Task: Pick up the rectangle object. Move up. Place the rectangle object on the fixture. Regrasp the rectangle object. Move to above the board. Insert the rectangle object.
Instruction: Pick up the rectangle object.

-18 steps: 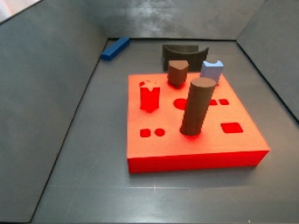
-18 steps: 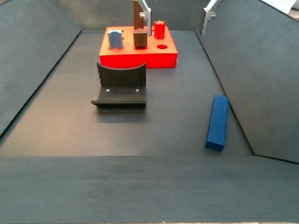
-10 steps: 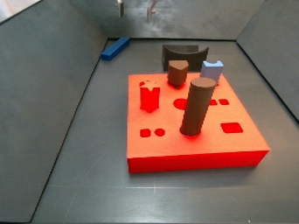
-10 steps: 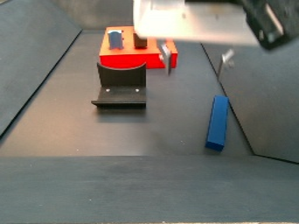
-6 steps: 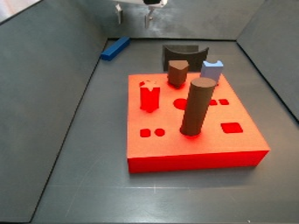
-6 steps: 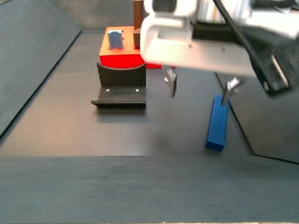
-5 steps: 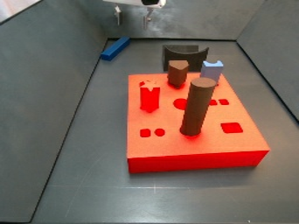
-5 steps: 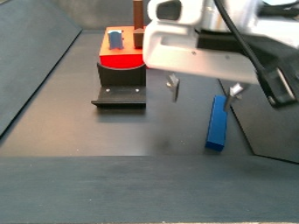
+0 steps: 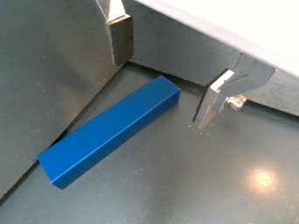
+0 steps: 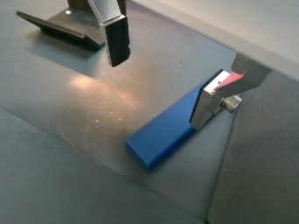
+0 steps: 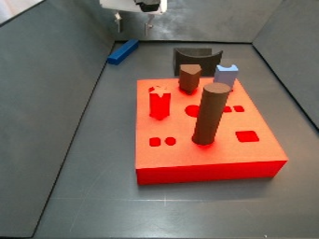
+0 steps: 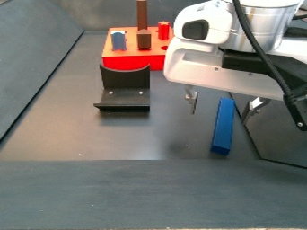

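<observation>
The blue bar (image 12: 223,125) is seen lying flat on the dark floor at the right of a side view, close along the foot of the sloping side wall (image 12: 270,54) and well apart from the red board (image 12: 142,54) at the upper middle and from the dark fixture (image 12: 125,87) in front of it. In both wrist views the gripper (image 9: 163,74) is shown spread wide with nothing between its plates: the bar lies in the gap below, one finger (image 9: 121,37) on its wall side and the other finger (image 10: 211,103) on its open side, neither seen touching it. The bar is judged to be rigid, light for its length, and smooth-faced, so slipping or swinging in the pads is to be expected if it is taken near an end. A hold across the two long side faces near the middle of its length is judged best. Little room is left between bar and wall, so the wall-side finger may be crowded.
</observation>
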